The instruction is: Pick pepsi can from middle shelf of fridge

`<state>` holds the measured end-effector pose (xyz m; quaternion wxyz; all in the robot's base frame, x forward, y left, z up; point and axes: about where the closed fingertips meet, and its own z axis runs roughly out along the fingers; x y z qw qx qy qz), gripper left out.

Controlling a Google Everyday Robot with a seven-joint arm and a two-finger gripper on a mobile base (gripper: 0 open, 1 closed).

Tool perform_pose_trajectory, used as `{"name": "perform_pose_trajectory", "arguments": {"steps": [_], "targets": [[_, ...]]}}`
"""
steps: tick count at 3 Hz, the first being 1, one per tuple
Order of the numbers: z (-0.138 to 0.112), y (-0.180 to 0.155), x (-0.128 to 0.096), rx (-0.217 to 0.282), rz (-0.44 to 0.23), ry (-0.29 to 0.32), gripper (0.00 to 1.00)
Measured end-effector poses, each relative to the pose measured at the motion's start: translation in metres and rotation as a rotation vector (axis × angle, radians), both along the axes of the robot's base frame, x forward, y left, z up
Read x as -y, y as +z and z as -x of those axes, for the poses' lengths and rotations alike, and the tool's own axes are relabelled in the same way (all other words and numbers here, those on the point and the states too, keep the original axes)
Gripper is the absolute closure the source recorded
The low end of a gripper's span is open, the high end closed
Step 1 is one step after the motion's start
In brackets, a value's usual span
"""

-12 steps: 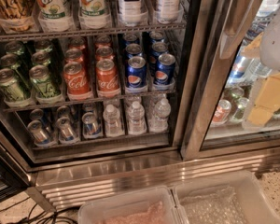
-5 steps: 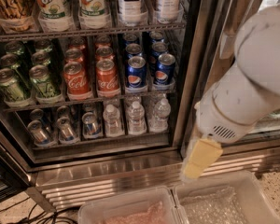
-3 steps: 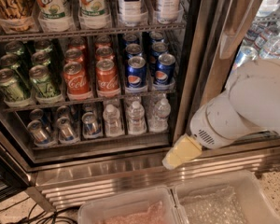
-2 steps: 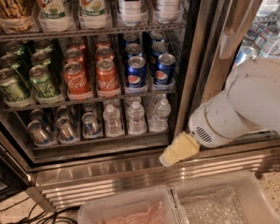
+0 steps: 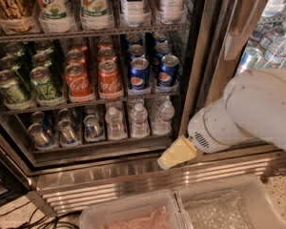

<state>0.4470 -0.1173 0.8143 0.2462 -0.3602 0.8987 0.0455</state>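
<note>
The fridge (image 5: 109,173) stands open with wire shelves of drinks. On the middle shelf (image 5: 52,104) stand rows of green cans (image 5: 43,82), red Coca-Cola cans (image 5: 109,78) and dark-blue pepsi cans. The front pepsi cans (image 5: 139,73) (image 5: 168,70) are at the right end of the shelf, with more behind them. My gripper (image 5: 175,153), pale yellow at the end of the white arm (image 5: 248,111), hangs low in front of the fridge's steel sill. It is below and to the right of the pepsi cans, well apart from them and holding nothing.
Tall cans (image 5: 93,4) fill the shelf above. Small water bottles (image 5: 138,120) and cans (image 5: 66,130) fill the shelf below. A steel door post (image 5: 200,56) separates a right compartment of water bottles (image 5: 276,46). Two clear plastic bins (image 5: 181,213) sit on the floor in front.
The white arm has swung in from the right edge and come down. The gripper has moved left and low, now in front of the fridge sill. The cans have not moved.
</note>
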Motion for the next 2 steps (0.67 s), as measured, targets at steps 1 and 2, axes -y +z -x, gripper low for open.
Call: {"name": "perform_pose_trajectory", "arguments": {"steps": [1,2], "targets": [[-0.014,-0.016,-0.010,0.063,-0.028,-0.077,0.00],[-0.033,-0.016,-0.017,0.178,-0.019,-0.129,0.00]]}}
